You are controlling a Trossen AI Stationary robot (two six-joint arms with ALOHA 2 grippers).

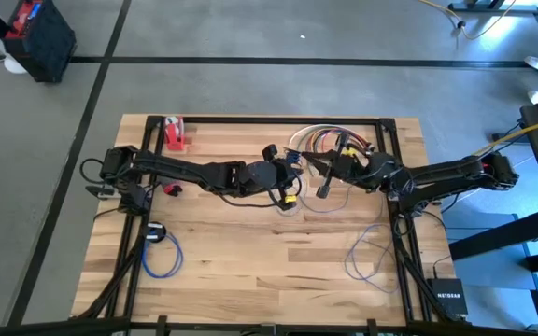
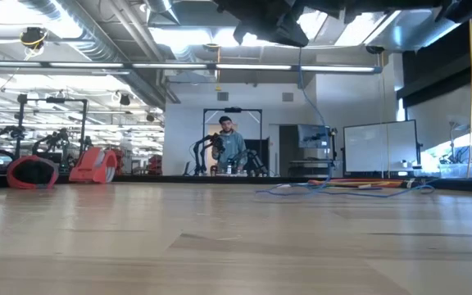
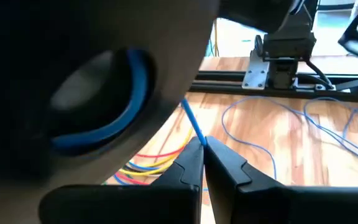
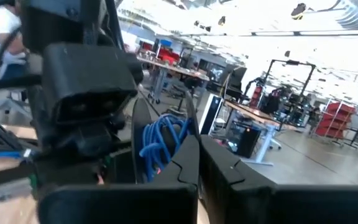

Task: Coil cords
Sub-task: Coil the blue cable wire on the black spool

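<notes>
Black box (image 1: 447, 300) (table's corner) — reads NETGEAR.

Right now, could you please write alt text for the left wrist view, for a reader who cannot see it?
The left pincer is shut on a thin blue cord above a wooden table, where more blue cord lies looped. Red and yellow cords lie beside it.

The high view looks straight down on the whole wooden table (image 1: 250, 252); the low view skims level across that same table into the room. Each wrist view peers close past its own dark fingers, both catching blue cord (image 3: 194, 127)
</notes>
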